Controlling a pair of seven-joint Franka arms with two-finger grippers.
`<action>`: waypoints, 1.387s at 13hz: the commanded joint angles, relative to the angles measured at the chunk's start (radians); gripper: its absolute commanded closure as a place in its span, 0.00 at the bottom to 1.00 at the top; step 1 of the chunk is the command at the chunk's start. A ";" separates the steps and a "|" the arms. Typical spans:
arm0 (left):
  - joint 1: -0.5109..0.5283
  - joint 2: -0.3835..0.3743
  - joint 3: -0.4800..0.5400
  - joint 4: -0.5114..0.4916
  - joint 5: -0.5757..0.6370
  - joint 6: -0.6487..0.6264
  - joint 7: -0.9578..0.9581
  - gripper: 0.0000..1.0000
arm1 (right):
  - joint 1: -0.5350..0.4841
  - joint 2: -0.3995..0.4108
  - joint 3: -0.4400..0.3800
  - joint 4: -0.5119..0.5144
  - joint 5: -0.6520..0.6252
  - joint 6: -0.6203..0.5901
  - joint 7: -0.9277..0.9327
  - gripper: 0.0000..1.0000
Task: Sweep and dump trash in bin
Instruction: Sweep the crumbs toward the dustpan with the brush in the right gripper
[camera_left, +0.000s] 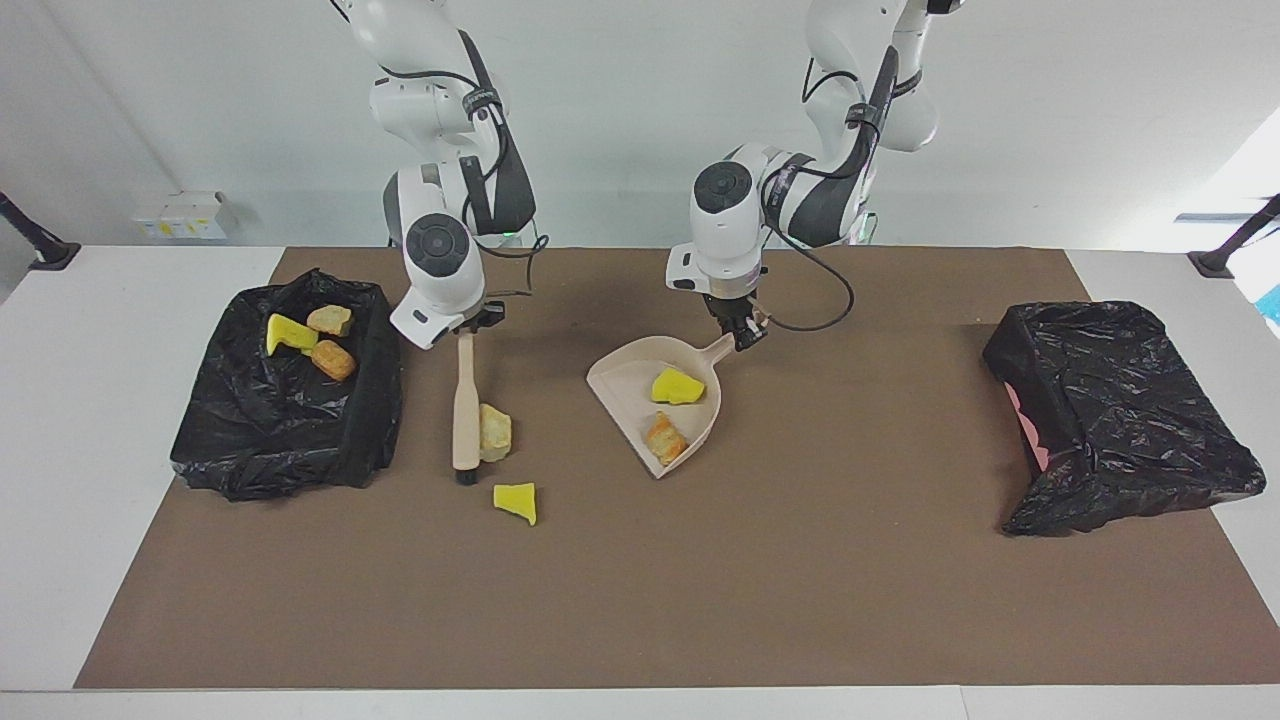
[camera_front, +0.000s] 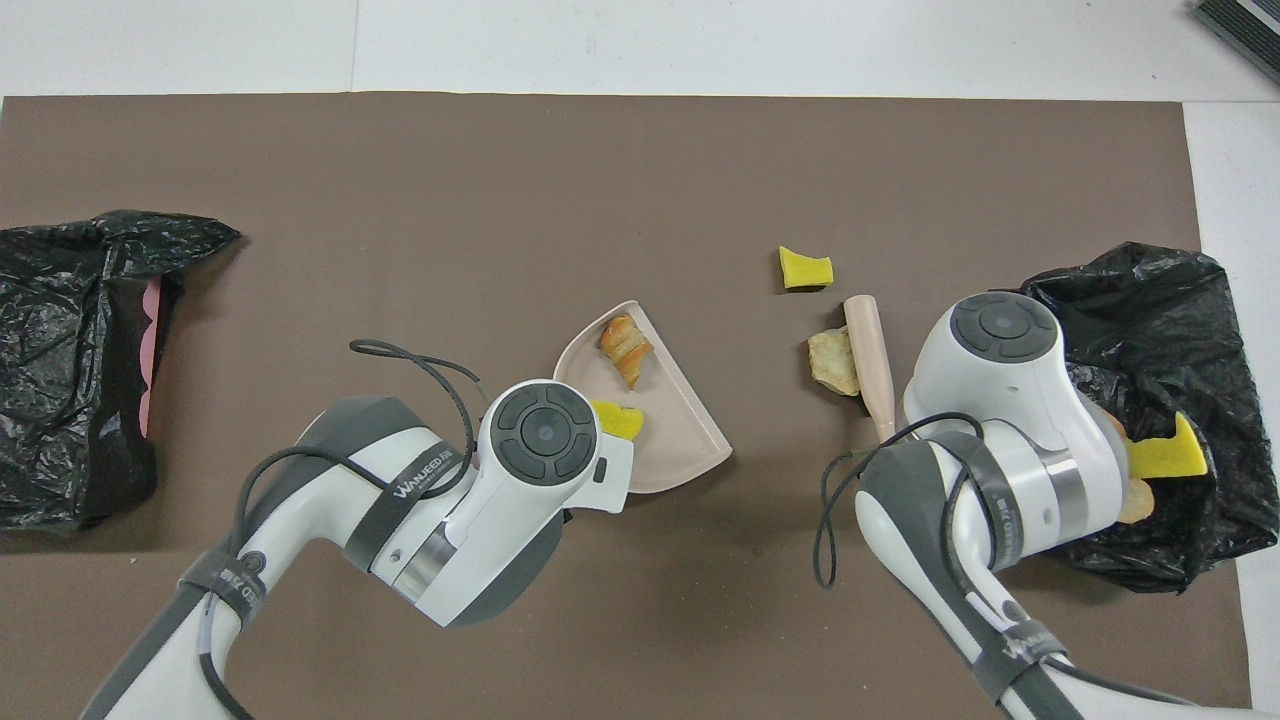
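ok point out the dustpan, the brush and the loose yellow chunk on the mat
dustpan (camera_left: 625, 385), facing view, bare pan floor
brush (camera_left: 466, 405), facing view, middle of its wooden handle
loose yellow chunk (camera_left: 517, 500), facing view, its top face

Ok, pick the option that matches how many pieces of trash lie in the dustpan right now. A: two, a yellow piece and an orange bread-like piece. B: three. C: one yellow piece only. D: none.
A: the dustpan, held by its handle in the left gripper, carries a yellow piece and an orange bread-like piece, and nothing else shows in it.
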 joint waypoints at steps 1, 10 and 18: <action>-0.008 -0.004 0.003 0.008 0.021 -0.039 0.049 1.00 | 0.071 -0.015 0.002 -0.001 0.129 0.006 -0.033 1.00; 0.003 -0.010 0.003 -0.064 0.015 0.171 0.246 1.00 | 0.048 -0.019 -0.004 0.002 0.461 -0.040 -0.471 1.00; 0.011 0.001 0.009 0.011 0.014 0.044 0.173 1.00 | -0.038 0.004 -0.007 0.119 0.221 -0.031 -0.350 1.00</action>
